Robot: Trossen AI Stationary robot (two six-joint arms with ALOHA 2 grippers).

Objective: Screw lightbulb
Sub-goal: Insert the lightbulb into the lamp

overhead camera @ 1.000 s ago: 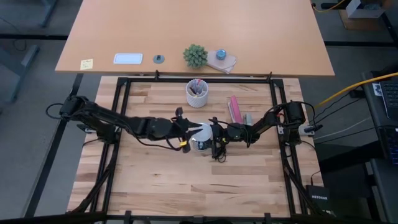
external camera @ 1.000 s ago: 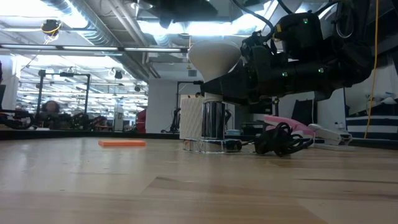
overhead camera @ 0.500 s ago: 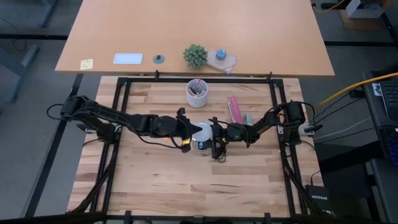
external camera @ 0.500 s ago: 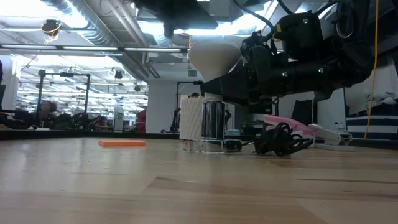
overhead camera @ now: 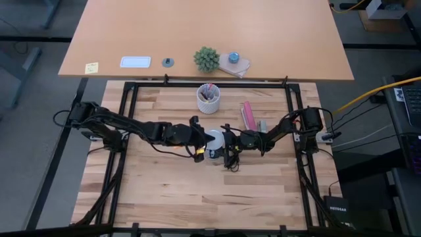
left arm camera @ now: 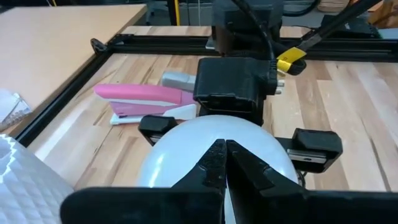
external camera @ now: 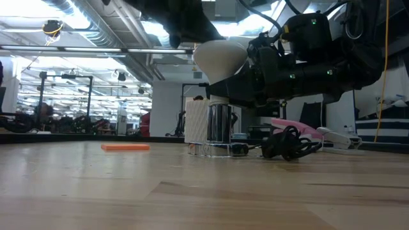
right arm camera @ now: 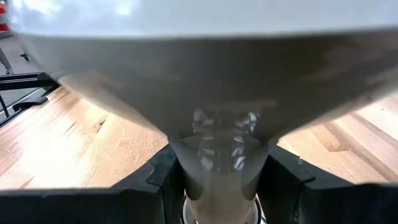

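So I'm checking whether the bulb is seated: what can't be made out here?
- High view: the lightbulb's base, under its dome and both claws.
- Low view: its threads, behind the right claw.
- Right wrist view: base meets the silvery fitting at the picture's edge.
- Left wrist view: left claw covers the dome.

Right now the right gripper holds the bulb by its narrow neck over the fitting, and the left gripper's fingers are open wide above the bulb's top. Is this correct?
Not quite. The left gripper is shut: the left wrist view shows its fingers pressed together over the bulb's rounded top. The rest stands: the right gripper holds the bulb by its narrow neck over the fitting.
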